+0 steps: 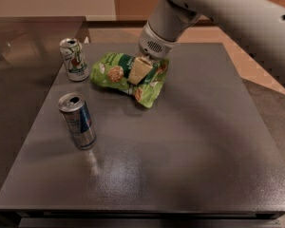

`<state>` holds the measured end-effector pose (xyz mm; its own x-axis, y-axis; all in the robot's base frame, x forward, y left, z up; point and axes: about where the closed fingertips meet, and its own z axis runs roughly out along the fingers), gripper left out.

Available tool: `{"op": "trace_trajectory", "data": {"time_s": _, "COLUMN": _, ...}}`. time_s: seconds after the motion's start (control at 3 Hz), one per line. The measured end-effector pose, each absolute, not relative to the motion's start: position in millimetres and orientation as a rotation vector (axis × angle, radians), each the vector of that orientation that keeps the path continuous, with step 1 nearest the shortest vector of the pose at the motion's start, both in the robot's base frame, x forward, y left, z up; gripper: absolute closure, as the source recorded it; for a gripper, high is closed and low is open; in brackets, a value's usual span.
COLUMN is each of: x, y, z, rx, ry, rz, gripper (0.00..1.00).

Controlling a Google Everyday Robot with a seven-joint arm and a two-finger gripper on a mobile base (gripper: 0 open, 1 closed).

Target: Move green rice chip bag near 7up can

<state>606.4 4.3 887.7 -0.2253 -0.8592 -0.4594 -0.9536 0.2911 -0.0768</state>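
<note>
Tool [138, 71]: clamped on the middle of the chip bag [113, 73], near the 7up can [73, 60].
Bag: probably light, soft, crinkly, slippery, with fragile chips inside.
Hold: pinch a fold gently.

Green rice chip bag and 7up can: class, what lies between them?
Nothing: the camera view shows only a narrow strip of bare table between the green rice chip bag and the 7up can. The gripper grips the bag's middle.
</note>
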Motion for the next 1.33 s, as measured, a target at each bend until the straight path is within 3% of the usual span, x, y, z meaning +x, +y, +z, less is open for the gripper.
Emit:
{"op": "trace_trajectory", "data": {"time_s": 0.33, "x": 611, "y": 22, "z": 885, "rx": -1.694, "ry": 2.103, "rz": 0.307, "gripper": 0.82}}
{"op": "trace_trajectory", "data": {"time_s": 1.33, "x": 624, "y": 41, "z": 876, "rx": -1.762, "ry": 2.055, "rz": 0.341, "gripper": 0.13}}
